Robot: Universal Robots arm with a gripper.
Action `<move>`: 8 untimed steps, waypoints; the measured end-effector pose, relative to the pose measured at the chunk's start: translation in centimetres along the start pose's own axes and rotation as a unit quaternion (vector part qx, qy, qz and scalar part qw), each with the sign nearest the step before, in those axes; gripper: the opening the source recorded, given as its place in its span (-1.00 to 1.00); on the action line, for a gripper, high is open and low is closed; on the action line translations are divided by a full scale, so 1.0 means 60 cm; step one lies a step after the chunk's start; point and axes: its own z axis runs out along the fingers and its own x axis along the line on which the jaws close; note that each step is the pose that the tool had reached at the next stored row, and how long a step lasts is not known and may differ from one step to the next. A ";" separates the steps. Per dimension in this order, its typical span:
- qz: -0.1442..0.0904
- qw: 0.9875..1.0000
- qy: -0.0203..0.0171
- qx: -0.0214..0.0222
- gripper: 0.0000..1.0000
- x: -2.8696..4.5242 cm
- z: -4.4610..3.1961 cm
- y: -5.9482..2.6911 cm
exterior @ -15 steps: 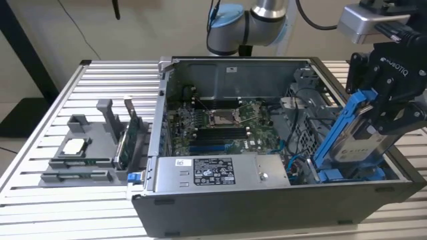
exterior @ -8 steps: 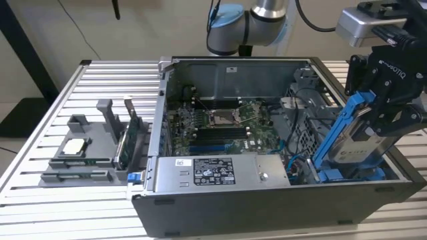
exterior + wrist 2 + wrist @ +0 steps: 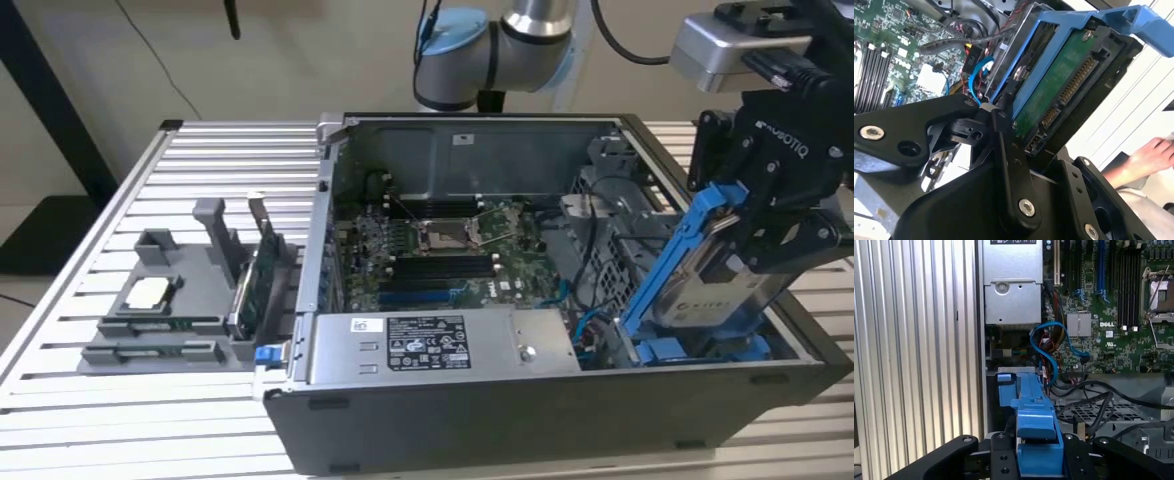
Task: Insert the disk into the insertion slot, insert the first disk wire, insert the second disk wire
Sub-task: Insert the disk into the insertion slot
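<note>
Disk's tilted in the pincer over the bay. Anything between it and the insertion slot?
Nothing visible. The disk has its lower end at the insertion slot; the blue cable loops beside the slot, not across it.

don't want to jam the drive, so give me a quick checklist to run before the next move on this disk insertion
1. Grip of the claw on the disk: ok, it is shut on the disk.
2. Disk seated flat in the insertion slot: not ok. It stands tilted, lower end at the slot and upper end above the case.
3. Disk lined up with the slot: cannot tell.
4. Blue cable clear of the slot: cannot tell. It loops close beside the slot in the first wrist view.
5. Person's hand clear of the arm: cannot tell. It lies outside the case in the second wrist view.
</note>
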 end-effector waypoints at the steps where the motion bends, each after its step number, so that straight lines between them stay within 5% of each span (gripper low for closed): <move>1: 0.000 1.000 -0.001 0.000 -0.35 0.000 0.001 0.000; 8: 0.000 1.000 -0.008 0.000 -0.35 0.000 0.006 -0.004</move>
